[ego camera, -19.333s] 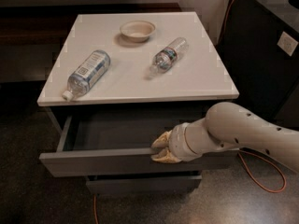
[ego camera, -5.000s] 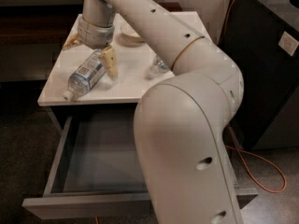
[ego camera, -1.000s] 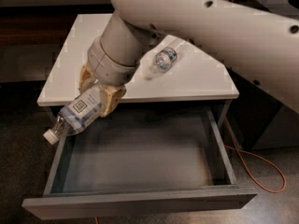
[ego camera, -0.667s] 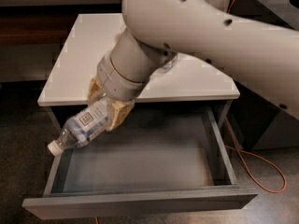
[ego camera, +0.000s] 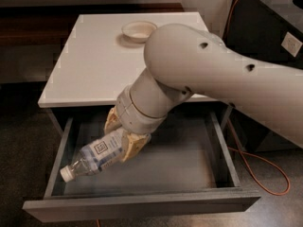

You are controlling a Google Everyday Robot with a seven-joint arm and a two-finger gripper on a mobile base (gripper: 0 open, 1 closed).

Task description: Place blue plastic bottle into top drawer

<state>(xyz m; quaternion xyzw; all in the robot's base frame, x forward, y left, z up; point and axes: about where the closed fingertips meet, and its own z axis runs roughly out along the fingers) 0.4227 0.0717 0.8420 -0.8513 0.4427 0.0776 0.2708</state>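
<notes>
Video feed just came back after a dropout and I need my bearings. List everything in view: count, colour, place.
bottle: one, clear, pale blue label, white cap; tilted over the drawer's left side
drawer: one, grey, pulled open below the tabletop
tabletop: one, white, above the drawer
bowl: one, off-white, back of the tabletop
cable: one, orange, floor at right
cabinet: one, black, far right
arm: one, off-white, reaching in from the right
gripper: one, tan, shut on the bottle over the drawer
</notes>
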